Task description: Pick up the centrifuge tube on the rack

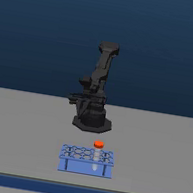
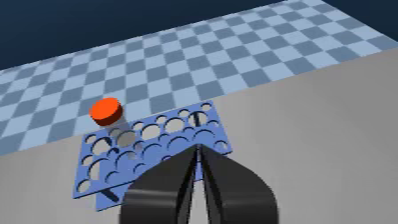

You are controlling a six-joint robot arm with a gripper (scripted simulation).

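Note:
The blue rack (image 1: 86, 162) stands on the grey table in front of the arm's base. The centrifuge tube (image 1: 98, 145) sits upright in a hole at the rack's front edge, toward the exterior view's right, its orange-red cap above the grid. In the wrist view the tube's cap (image 2: 107, 111) rises over the rack (image 2: 219, 144), and the pale body shows faintly below it. My gripper (image 2: 197, 147) hangs behind the rack, near the arm's base, apart from the tube. Its two dark fingers are pressed together, shut on nothing.
The dark arm's base (image 1: 92, 122) stands just behind the rack, with the arm folded upright over it. The grey table (image 1: 23, 133) extends on both sides. A blue checkered floor (image 2: 222, 55) lies beyond the table's edge.

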